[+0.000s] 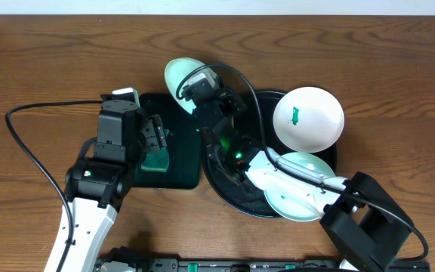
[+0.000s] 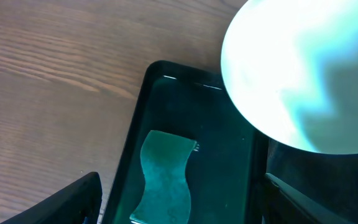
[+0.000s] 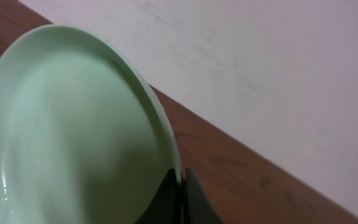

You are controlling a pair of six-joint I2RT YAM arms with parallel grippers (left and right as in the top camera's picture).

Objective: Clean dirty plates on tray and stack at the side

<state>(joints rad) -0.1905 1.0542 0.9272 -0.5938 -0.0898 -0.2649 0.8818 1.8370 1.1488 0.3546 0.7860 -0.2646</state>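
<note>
Left pincer (image 1: 157, 140) is hanging with jaws wide apart, sponge (image 2: 163, 177) lying just below it in the rectangular tray (image 2: 138, 118). To its right, right pincer (image 3: 182, 186) is pinching a tilted mint plate (image 3: 73, 137) by the rim: stiff, light, glossy, likely slippery and breakable, so rim grips are suiting it. Right of that pincer, white plate (image 1: 319, 125) and second mint plate (image 1: 297, 198) are resting on the round tray (image 1: 270, 102); smooth wooden desk (image 1: 51, 68) is carrying everything, pale wall behind.

The sponge (image 1: 157, 160) is left uncovered in the small tray (image 1: 183, 162), whose far corner is overhung by the tilted mint plate (image 1: 181, 75). The round tray (image 1: 231, 202) is crossed midway by the right arm (image 1: 278, 171). Bare desk (image 1: 51, 60) is found to the left.
</note>
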